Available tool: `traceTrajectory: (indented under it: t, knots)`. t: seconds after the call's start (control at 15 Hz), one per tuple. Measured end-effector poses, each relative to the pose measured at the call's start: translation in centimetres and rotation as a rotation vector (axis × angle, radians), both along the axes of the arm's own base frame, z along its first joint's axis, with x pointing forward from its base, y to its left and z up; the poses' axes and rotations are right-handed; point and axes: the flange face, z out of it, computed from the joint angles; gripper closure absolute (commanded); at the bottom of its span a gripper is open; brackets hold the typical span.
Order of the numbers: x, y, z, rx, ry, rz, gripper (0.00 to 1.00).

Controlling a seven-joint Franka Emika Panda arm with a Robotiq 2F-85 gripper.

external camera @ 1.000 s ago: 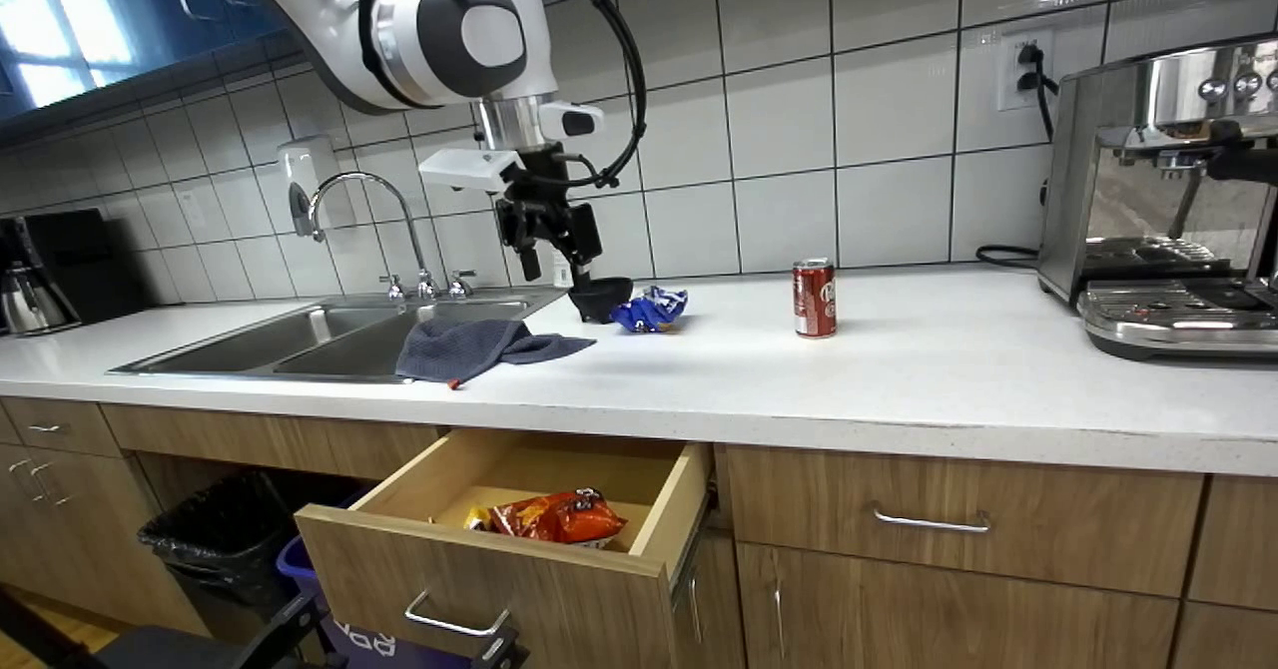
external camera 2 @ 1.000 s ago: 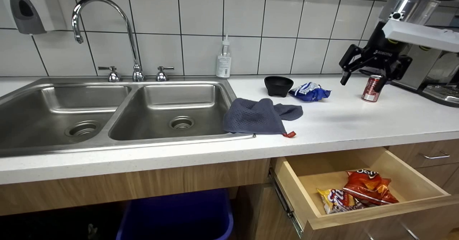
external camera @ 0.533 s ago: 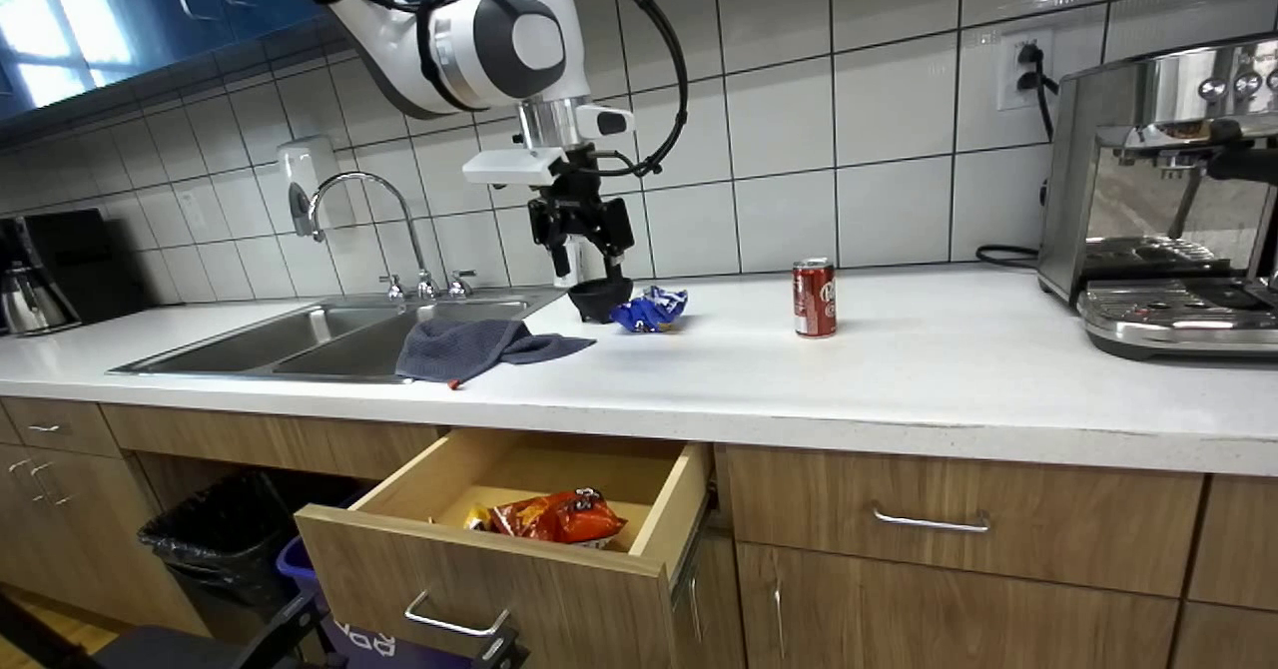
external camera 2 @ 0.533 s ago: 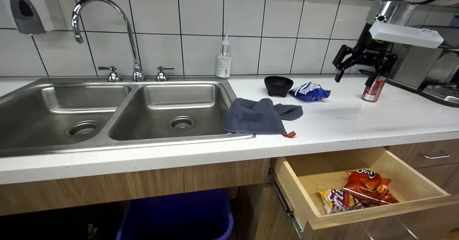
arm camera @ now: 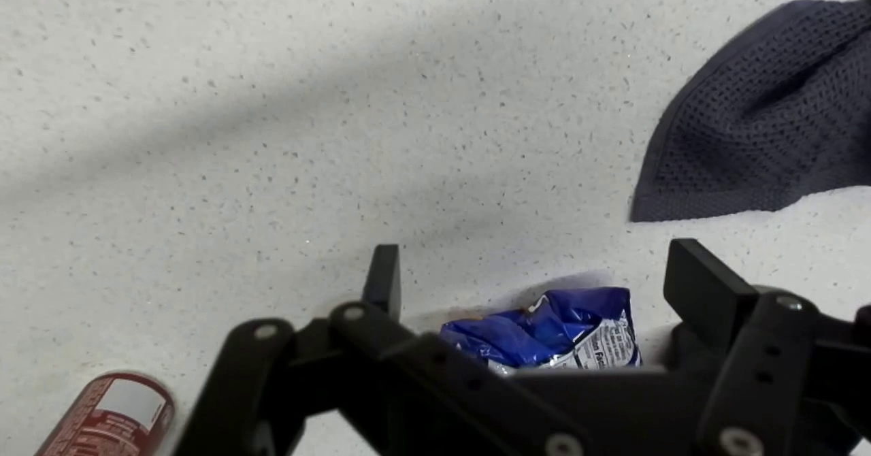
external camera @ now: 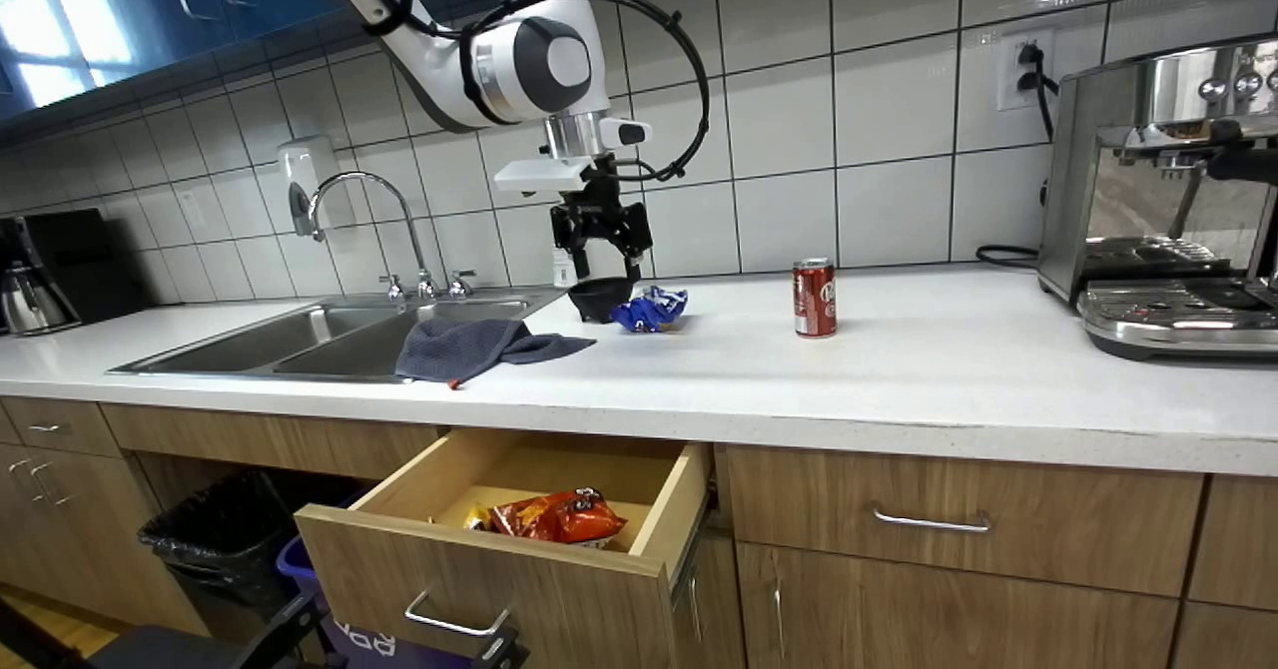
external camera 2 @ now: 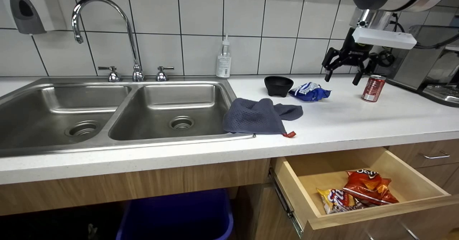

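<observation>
My gripper (external camera: 607,272) hangs above the counter, open, with nothing between its fingers. In the wrist view the crumpled blue packet (arm camera: 544,327) shows below and between the spread fingertips, its lower part hidden by the gripper's body. The same packet (external camera 2: 310,92) lies on the counter beside a small black bowl (external camera 2: 278,86). In that exterior view the gripper (external camera 2: 341,80) appears up and to the right of the packet, between it and an upright red can (external camera 2: 373,89). A dark grey cloth (arm camera: 762,116) lies nearby.
A double steel sink (external camera 2: 118,107) adjoins the cloth, with a soap bottle (external camera 2: 224,61) behind. Below the counter an open drawer (external camera: 479,539) holds chip bags (external camera 2: 369,186). A coffee machine (external camera: 1178,200) stands at the counter's far end, and the tiled wall (external camera: 779,110) runs behind.
The arm has moved back toward the wall, shifting rightward in an exterior view and leftward in the view by the sink. The can is now uncovered there. Gripper stays open; objects are still.
</observation>
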Motion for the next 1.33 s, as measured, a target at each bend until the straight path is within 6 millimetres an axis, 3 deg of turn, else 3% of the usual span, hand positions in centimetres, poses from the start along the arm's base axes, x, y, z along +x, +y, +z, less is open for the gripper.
traceTrajectory:
  t: [0.8,1.33]
  knots:
    - [6.0,-0.1,-1.3,-0.012,0.015,0.022,0.00]
    - [6.6,-0.1,-1.2,-0.012,0.017,0.024,0.00]
